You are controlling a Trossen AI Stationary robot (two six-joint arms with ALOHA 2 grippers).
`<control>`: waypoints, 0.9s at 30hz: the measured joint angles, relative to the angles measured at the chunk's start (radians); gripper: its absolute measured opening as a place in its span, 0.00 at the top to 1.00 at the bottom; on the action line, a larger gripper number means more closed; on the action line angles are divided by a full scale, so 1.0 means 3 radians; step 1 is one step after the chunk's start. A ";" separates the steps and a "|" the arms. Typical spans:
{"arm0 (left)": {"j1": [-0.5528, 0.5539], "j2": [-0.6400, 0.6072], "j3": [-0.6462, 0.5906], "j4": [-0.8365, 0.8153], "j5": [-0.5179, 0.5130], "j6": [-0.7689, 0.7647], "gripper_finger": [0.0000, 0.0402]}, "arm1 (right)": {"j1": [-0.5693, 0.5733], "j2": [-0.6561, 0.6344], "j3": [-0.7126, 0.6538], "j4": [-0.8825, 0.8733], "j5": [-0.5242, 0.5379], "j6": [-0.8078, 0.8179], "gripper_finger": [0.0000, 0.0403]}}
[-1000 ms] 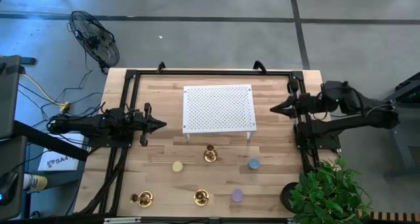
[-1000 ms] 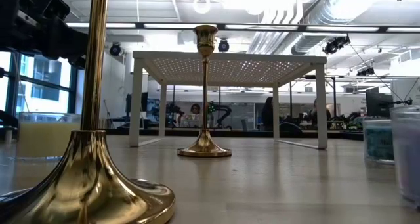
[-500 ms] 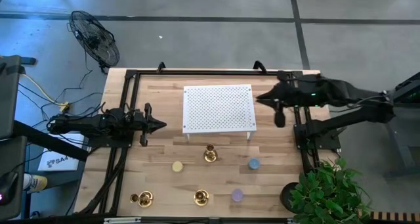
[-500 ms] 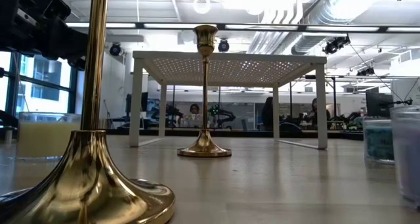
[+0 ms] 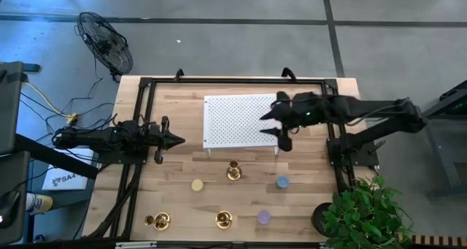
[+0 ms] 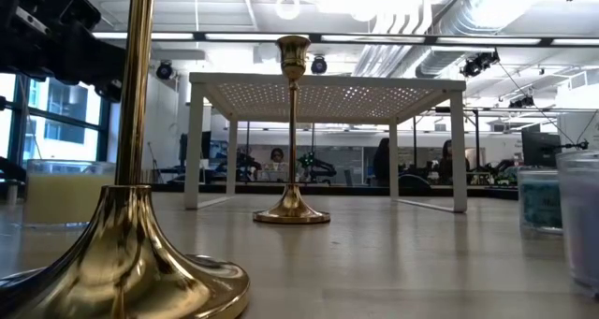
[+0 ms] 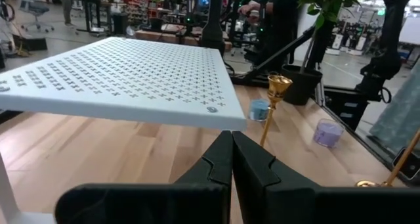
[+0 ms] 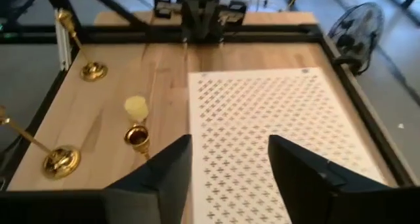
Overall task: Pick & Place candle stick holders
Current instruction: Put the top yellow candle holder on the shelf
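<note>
Brass, by the look of it: each holder is probably rigid, smooth enough to slip, and top-heavy on a thin stem, so I judge the stem just above the flared base the best place to grip.

High view. Three holders stand on the table (image 5: 314,198): one (image 5: 233,171) just in front of the white rack (image 5: 243,120), one (image 5: 158,220) near the front left corner, one (image 5: 224,219) at front centre. Short candles in clear cups stand among them. My right gripper (image 5: 271,121) hangs over the rack's right edge, fingers apart, holding nothing. My left gripper (image 5: 177,139) waits left of the rack, fingers together, empty.

Low view. Nearest holder (image 6: 134,216) fills the left foreground: polished gold, bell-shaped base, straight slim stem. A second (image 6: 292,132) stands farther back before the rack, upright, with a small cup on top. Neither gripper is clear here.

Left wrist view. My left fingers (image 7: 231,161) meet with no gap. Beyond the rack's corner one holder (image 7: 274,102) shows its cup and stem.

Right wrist view. My right fingers (image 8: 164,175) are spread wide above the perforated rack top. Three holders show beside it, the closest (image 8: 138,137) near a yellow candle (image 8: 135,106).
</note>
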State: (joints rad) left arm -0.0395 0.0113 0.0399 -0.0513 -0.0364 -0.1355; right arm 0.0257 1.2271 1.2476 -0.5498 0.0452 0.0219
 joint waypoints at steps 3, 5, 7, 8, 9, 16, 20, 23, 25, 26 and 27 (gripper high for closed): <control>0.0000 0.0000 -0.0001 -0.0001 0.0000 -0.0004 0.99 | 0.0099 0.0122 0.0000 0.0006 -0.0147 -0.0012 0.46; 0.0000 0.0000 -0.0001 -0.0001 0.0002 -0.0004 0.99 | 0.0179 0.0200 0.0000 0.0027 -0.0254 -0.0015 0.45; 0.0000 0.0000 -0.0001 -0.0007 0.0050 -0.0016 0.99 | 0.0263 0.0282 0.0000 0.0102 -0.0267 -0.0014 0.44; 0.0000 0.0000 -0.0001 -0.0013 0.0104 -0.0017 0.99 | 0.0306 0.0320 0.0000 0.0125 -0.0243 -0.0014 0.44; 0.0000 0.0000 -0.0001 -0.0014 0.0135 -0.0020 0.99 | 0.0342 0.0352 0.0000 0.0130 -0.0191 -0.0014 0.44; 0.0000 0.0001 -0.0003 -0.0011 0.0192 -0.0097 0.99 | 0.0538 0.0546 0.0000 -0.0002 0.0260 0.0061 0.44; 0.0000 0.0001 -0.0003 -0.0011 0.0205 -0.0094 0.99 | 0.0560 0.0715 0.0000 0.0000 0.0268 0.0094 0.44; 0.0000 0.0001 -0.0004 -0.0011 0.0217 -0.0094 0.99 | 0.0552 0.0861 0.0000 0.0047 0.0274 0.0149 0.44; 0.0000 0.0001 -0.0004 -0.0010 0.0219 -0.0093 0.99 | 0.0547 0.0953 0.0000 0.0144 0.0280 0.0135 0.44; 0.0000 0.0001 -0.0004 -0.0011 0.0217 -0.0093 0.99 | 0.0547 0.0992 0.0000 0.0200 0.0283 0.0090 0.44; 0.0000 0.0001 -0.0004 -0.0011 0.0209 -0.0093 0.99 | 0.0547 0.1029 0.0000 0.0262 0.0283 0.0056 0.44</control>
State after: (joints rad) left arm -0.0395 0.0116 0.0387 -0.0546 0.0262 -0.1634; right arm 0.1898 1.5357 1.2476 -0.4711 0.1302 0.0386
